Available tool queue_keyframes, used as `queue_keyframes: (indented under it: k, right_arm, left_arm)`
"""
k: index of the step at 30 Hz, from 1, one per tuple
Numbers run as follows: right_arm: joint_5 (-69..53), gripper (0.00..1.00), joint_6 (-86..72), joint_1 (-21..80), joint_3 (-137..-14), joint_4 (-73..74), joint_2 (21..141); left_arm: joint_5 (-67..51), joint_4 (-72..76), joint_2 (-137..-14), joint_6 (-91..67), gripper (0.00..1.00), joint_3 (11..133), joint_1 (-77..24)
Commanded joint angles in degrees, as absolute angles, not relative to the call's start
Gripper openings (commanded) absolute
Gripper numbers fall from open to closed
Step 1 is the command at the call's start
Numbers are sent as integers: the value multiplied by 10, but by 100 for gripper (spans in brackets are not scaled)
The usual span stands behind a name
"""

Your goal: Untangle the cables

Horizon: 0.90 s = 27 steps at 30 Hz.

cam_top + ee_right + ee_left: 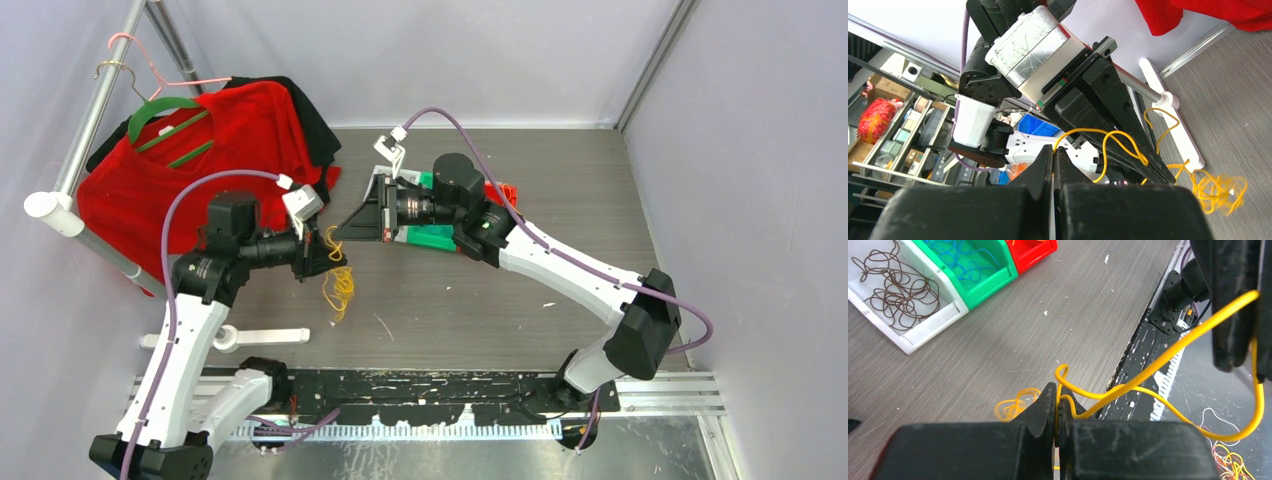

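Yellow cable (1168, 350), pinched in left fingers (1045, 407) and right fingers (1043, 167), sags sideways between them

This is a robotics lab, laid out as a test cell. Two white-and-black jointed robot arms (180, 340) are mounted along a black perforated metal plate (430, 385) at the edge of a grey wood-grain tabletop (450, 300), boxed in by plain pale partition walls (450, 50). On the tabletop an open white plastic bin (913, 342) holds thin brown cords (898, 285), and a green plastic bin (988, 290) holds thin blue cords (963, 255). Beyond the cell, metal storage shelves (903, 130) are crowded with boxes and parts.
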State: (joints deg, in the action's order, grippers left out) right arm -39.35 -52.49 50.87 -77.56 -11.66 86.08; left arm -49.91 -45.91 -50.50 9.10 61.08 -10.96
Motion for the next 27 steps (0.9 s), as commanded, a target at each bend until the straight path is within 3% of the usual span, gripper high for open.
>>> queue_keyframes:
  k: [1, 7, 11, 13, 19, 27]
  right_arm:
    - [-401, 3, -520, 508, -778, -154, 832]
    - [-359, 36, -406, 508, -728, -126, 777]
    - [-324, 71, -276, 508, -684, -78, 727]
    - [-296, 77, -238, 508, -643, -89, 697]
    - [-261, 81, -166, 521, -549, -135, 657]
    - [-180, 79, -109, 593, -552, -276, 721]
  left_arm:
    - [-514, -426, -493, 82, 0, 621, -108]
    - [-587, -489, -491, 83, 0, 662, -108]
    - [-584, -507, -491, 85, 0, 680, -108]
    - [-585, -512, -494, 77, 0, 691, -108]
    - [-610, -477, -498, -10, 0, 712, -108]
    - [-643, -442, -503, -90, 0, 724, -108]
